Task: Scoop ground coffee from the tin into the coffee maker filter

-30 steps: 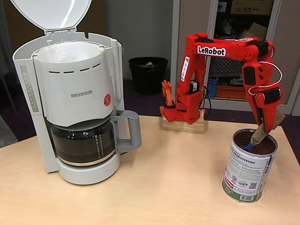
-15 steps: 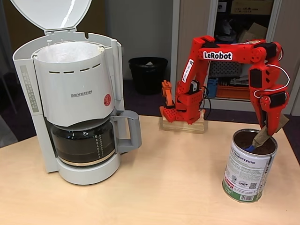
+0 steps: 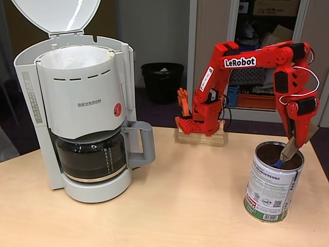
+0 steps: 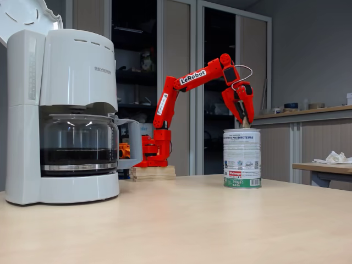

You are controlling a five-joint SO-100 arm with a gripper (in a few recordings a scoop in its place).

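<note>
At the left of both fixed views the coffee maker (image 3: 82,110) stands on the table (image 3: 169,206) with its lid tipped up and back. The coffee maker filter (image 3: 76,55) lines the open top basket as a white paper cone; no dark powder shows in it from here, so no coffee seems to have gone in yet. Below it the glass carafe (image 3: 92,157) sits on its plate, dark inside.

In the middle, behind the table's far edge, a black waste bin (image 3: 162,80) stands on the floor, and the red arm's base (image 3: 200,121) is fixed to a wooden block.

At the right, well apart from the coffee maker, the tin (image 3: 272,182) stands upright and open. The tool (image 3: 297,135) points down over its mouth, clenched on the tan handle of a scoop (image 3: 286,153) whose blue end dips inside by the near rim. The ground coffee (image 3: 267,154) shows as a dark brown surface low in the tin.

Over the last second the upper arm has swung out to the right and sunk, and the tool has shifted with it toward the tin's right side, while the blue end stays down inside. That reads as the scoop being dragged through the powder to fill it. The lift out and the carry across to the filter remain to be done.
</note>
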